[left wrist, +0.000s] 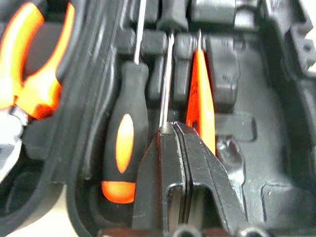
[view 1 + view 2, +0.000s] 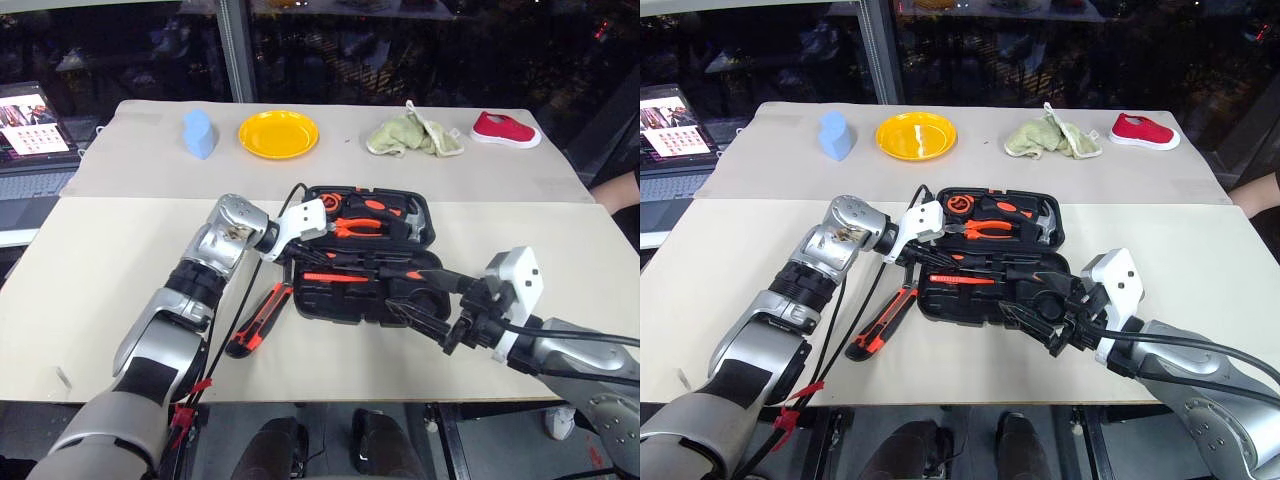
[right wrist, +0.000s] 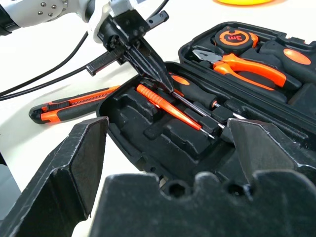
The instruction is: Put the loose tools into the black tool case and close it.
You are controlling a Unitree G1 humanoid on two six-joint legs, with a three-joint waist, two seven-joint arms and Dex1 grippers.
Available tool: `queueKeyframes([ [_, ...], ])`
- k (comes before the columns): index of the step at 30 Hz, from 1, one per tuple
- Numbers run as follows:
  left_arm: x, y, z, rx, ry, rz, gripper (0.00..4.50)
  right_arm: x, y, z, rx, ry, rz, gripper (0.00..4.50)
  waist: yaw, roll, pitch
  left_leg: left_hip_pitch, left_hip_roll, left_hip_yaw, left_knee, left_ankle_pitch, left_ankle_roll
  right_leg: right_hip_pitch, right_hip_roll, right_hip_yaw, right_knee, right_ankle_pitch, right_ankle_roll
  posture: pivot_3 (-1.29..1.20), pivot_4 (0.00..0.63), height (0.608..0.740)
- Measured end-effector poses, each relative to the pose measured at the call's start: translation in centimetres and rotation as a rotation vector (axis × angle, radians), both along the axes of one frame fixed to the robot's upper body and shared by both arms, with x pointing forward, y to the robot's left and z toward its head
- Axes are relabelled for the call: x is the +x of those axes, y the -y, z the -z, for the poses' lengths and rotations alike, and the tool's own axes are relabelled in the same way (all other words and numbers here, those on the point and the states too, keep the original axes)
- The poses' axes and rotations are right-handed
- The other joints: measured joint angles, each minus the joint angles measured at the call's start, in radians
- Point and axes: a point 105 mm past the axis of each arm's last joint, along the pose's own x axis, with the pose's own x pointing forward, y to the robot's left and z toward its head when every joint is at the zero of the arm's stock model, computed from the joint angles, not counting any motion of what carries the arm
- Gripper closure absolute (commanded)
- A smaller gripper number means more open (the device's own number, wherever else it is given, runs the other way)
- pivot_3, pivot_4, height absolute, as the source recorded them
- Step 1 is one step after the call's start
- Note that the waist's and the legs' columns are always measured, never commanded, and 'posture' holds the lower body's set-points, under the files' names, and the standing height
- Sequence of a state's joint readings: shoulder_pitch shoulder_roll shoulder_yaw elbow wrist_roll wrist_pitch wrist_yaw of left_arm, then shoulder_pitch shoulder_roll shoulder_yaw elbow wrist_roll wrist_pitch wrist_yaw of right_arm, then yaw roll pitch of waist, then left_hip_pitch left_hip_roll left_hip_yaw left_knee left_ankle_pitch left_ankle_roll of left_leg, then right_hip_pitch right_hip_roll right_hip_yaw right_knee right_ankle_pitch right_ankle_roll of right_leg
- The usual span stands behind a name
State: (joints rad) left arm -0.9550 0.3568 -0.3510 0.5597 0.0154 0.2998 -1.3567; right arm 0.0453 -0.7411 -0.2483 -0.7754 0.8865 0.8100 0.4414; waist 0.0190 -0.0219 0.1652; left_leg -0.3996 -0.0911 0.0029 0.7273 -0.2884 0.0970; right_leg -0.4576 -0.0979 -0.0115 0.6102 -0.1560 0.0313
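left gripper (image 3: 163, 81) closed on thin metal shaft, its handle hidden | slim orange screwdriver (image 3: 168, 107) just beside | right gripper (image 2: 425, 305) wide open, empty

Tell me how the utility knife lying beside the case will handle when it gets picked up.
The utility knife looks rigid, a long moulded body lying flat on the table, so it should lift without bending. Its flattish sides make rolling unlikely. Gripped near one end, it would probably tilt; a mid-body grasp seems safer.
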Motion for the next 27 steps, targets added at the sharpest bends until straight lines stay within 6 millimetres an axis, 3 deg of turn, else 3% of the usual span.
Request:
queueKeyframes([
  [19,-1.1,-0.6,1.2,0.045,0.037,0.021,4.44,0.0,0.0,0.0,0.001,0.001,0.003,0.00,0.000,0.001,-0.001,0.002,0.000,0.000,0.000,0.000,0.000,0.002,0.000,0.000,0.000,0.000,0.000,0.00,0.150,0.740],
  [27,-1.1,-0.9,-0.2,-0.072,-0.045,-0.012,4.44,0.0,0.0,0.0,0.002,0.000,0.001,0.00,-0.004,0.001,-0.001,0.001,0.000,0.000,0.000,0.000,-0.001,0.001,0.000,0.000,0.000,0.000,0.000,0.00,0.150,0.740],
])
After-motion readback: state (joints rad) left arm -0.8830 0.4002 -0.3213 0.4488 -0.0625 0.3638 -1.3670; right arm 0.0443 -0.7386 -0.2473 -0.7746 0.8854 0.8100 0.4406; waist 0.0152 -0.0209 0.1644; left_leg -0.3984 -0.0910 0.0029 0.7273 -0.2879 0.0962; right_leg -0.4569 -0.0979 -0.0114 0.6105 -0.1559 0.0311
